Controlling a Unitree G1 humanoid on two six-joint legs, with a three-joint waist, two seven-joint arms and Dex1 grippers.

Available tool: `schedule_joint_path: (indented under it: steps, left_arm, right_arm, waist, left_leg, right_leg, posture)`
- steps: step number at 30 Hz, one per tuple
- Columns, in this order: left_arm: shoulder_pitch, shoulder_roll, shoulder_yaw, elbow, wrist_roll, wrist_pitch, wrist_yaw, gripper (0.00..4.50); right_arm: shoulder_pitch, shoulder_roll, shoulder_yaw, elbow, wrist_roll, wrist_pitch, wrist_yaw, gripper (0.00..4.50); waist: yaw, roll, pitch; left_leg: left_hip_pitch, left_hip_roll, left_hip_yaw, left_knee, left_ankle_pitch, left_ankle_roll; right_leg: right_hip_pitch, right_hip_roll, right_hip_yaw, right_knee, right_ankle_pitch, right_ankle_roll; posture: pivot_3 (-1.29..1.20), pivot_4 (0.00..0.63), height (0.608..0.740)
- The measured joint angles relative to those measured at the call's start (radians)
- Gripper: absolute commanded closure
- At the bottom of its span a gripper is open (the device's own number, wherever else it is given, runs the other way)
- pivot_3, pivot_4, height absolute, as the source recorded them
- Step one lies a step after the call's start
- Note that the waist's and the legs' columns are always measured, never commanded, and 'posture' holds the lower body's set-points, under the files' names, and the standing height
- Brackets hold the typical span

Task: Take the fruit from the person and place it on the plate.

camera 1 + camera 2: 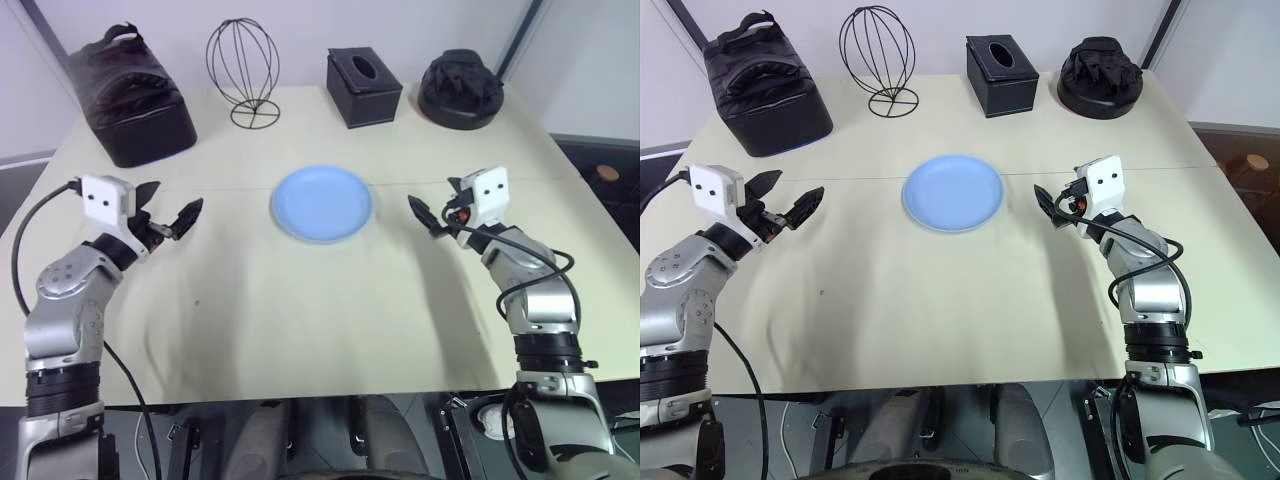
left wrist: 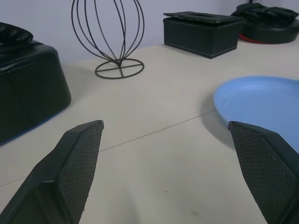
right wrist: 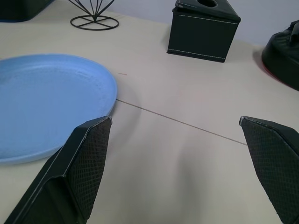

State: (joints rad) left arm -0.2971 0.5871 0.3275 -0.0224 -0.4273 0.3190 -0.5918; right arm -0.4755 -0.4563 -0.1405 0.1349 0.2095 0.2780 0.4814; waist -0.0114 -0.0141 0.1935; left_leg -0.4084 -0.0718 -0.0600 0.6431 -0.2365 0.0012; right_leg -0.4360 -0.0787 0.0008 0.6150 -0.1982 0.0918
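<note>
While no lettering or brand mark can be read on anything here, the shapes and surfaces are plain enough. The plate (image 1: pixel 322 204) is a round, shallow, light blue disc with a smooth matte face, lying flat near the middle of the cream-coloured table (image 1: pixel 300 320), whose covering shows a fine straight seam running past the plate's far side. To the plate's left hangs the left gripper (image 1: pixel 168 209), its two black fingers spread wide with nothing between them; the finger pads (image 2: pixel 77 158) carry a fine cross-hatched texture. To the plate's right is the right gripper (image 1: pixel 438 205), likewise spread wide and empty, its pads (image 3: pixel 88 163) of the same knurled black. Both grippers sit well above the table, apart from the plate's rim. Beyond the plate, along the table's far edge, stand a soft black padded bag (image 1: pixel 130 95), a thin wire frame shaped like an egg on a ring base (image 1: pixel 243 72), a black boxy tissue holder with stitched edges and an oval slot (image 1: pixel 363 87), and a crumpled black heap on a round base (image 1: pixel 461 88).
</note>
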Motion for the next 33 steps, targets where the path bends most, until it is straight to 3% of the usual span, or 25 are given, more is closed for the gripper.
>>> schedule_joint_path:
  steps: [23,29,33]
  left_arm:
    - [0.000,0.000,0.001,0.000,0.000,0.000,-0.016,0.00]
    - [0.001,0.001,0.001,0.001,0.001,-0.001,-0.017,0.00]
    - [0.010,0.003,0.002,0.001,0.001,-0.001,-0.021,0.00]
  right_arm:
    - [0.000,0.000,0.000,0.000,-0.001,0.000,-0.003,0.03]
    - [0.080,-0.102,0.041,-0.240,0.207,0.172,0.273,0.03]
    - [0.091,-0.193,0.059,-0.423,0.308,0.310,0.359,0.03]
  waist:
    - [0.000,0.000,0.000]
    - [0.001,0.000,0.000]
    - [0.000,-0.001,-0.001]
  left_leg:
    - [0.000,0.000,0.000,0.000,0.000,0.000]
    - [0.000,0.000,0.000,0.001,-0.001,0.001]
    - [0.000,0.001,-0.001,0.003,-0.001,0.001]
  right_leg:
    - [0.000,0.000,0.000,0.000,0.000,0.000]
    - [0.001,0.000,0.000,0.000,0.000,0.000]
    - [0.002,-0.001,-0.001,0.000,0.000,0.000]
  posture:
    - [0.00,0.150,0.740]
    - [0.00,0.150,0.740]
    - [0.00,0.150,0.740]
